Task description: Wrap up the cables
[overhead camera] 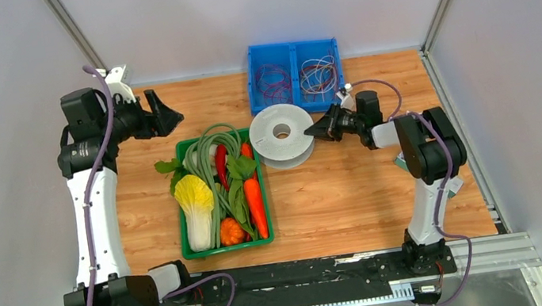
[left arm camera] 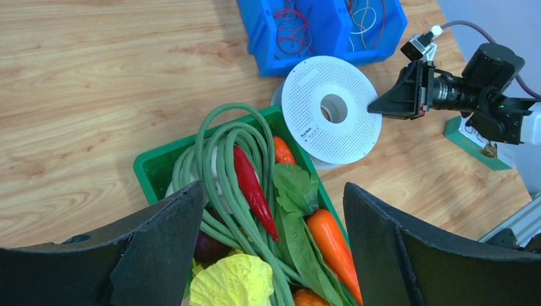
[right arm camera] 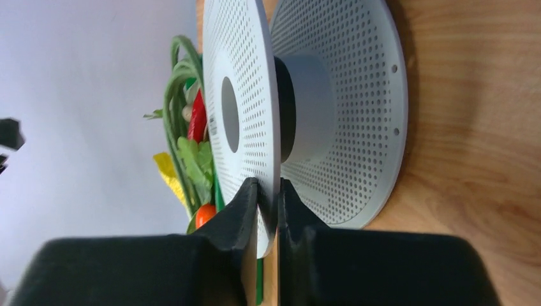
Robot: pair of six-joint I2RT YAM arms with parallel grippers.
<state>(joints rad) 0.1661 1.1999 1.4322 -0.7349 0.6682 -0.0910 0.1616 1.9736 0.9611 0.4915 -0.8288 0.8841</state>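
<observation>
Spool, near blue tray: I judge it light, stiff, slick plastic; hold by the rim. My right gripper pinches its top flange; left gripper gapes, empty.

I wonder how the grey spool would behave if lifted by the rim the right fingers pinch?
Probably light: the spool has thin perforated flanges and a bare-looking hub. Pinched at one rim edge by the right gripper, it would likely tilt. Being round, it may roll if tipped.
</observation>
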